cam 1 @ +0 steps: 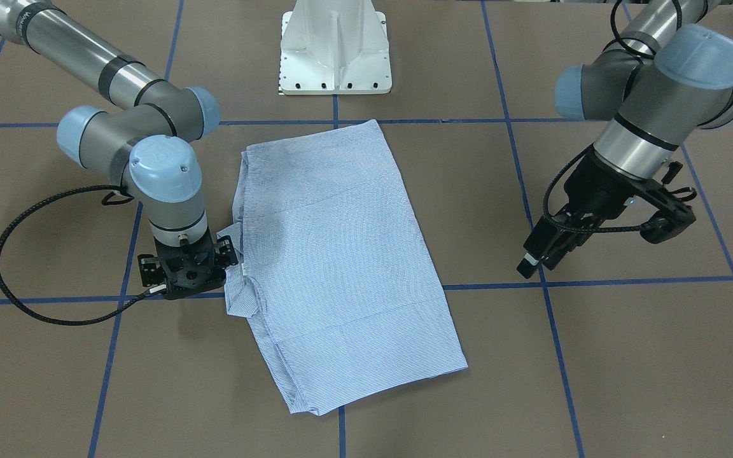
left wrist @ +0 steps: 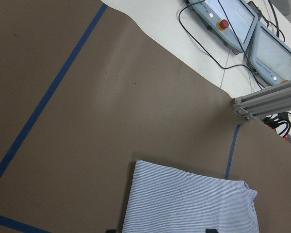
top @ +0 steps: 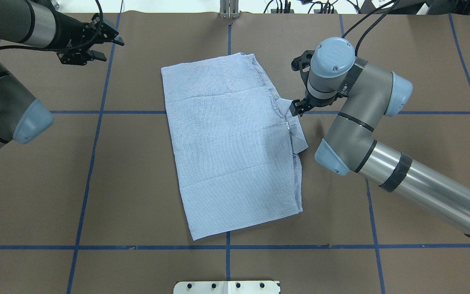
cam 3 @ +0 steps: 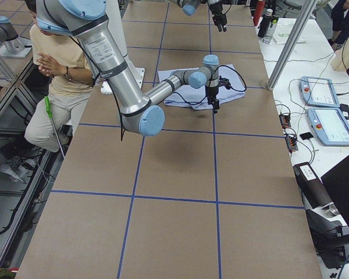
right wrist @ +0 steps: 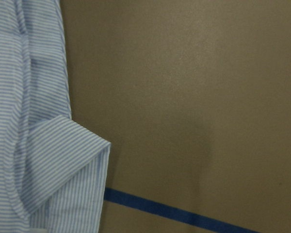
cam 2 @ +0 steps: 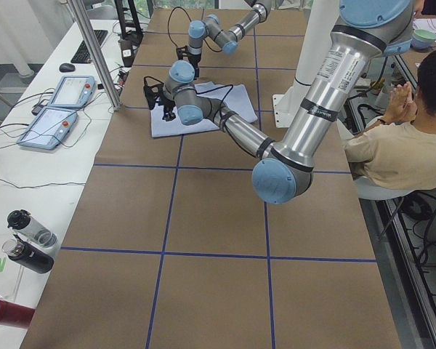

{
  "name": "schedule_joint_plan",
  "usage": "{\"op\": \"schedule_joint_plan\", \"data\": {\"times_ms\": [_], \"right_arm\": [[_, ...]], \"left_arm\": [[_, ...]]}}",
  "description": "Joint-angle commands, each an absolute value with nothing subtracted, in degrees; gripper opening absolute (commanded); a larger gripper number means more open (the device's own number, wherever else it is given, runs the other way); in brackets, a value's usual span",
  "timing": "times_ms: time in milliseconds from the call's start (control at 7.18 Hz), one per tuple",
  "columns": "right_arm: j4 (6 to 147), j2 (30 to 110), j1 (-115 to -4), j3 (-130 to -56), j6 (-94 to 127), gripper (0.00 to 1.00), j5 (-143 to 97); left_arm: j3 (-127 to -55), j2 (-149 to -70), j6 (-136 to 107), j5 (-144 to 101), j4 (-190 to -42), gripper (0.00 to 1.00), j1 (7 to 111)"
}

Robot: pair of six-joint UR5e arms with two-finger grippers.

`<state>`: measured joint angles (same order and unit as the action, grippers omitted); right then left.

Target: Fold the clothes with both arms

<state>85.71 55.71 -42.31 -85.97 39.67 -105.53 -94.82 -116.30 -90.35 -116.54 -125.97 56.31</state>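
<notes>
Though folded, shirt (top: 231, 143): flat, mid-bench
Left gripper (top: 110, 48): fingers apart, empty, by the far edge
Right gripper (top: 296, 108): touching shirt's edge (fingers open; not gripping it)

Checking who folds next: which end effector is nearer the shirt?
Right. The right end effector sits at the shirt's edge; the left end effector hangs well away past the opposite side.

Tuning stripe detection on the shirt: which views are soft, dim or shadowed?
Right wrist view: dim and slightly soft, shirt stripes readable, faint shadow on the table paper. Left wrist view: sharp, evenly lit. Overhead view: soft shadow patch on the shirt beside the right gripper, glare along the right arm.
</notes>
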Motion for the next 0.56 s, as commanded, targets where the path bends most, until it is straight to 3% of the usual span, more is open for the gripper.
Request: {"op": "schedule_joint_plan", "data": {"times_ms": [0, 418], "right_arm": [[85.3, 62.0, -41.6, -97.8, 58.0, 1.0, -110.2], [85.0, 66.9, -30.3, -109.6, 93.6, 1.0, -102.0]], "left_arm": [[-95.4, -116.3, -90.4, -116.5, -125.9, 0.68, 56.3], [-99.8, -115.3, -91.0, -116.3, -125.7, 0.68, 56.3]]}}
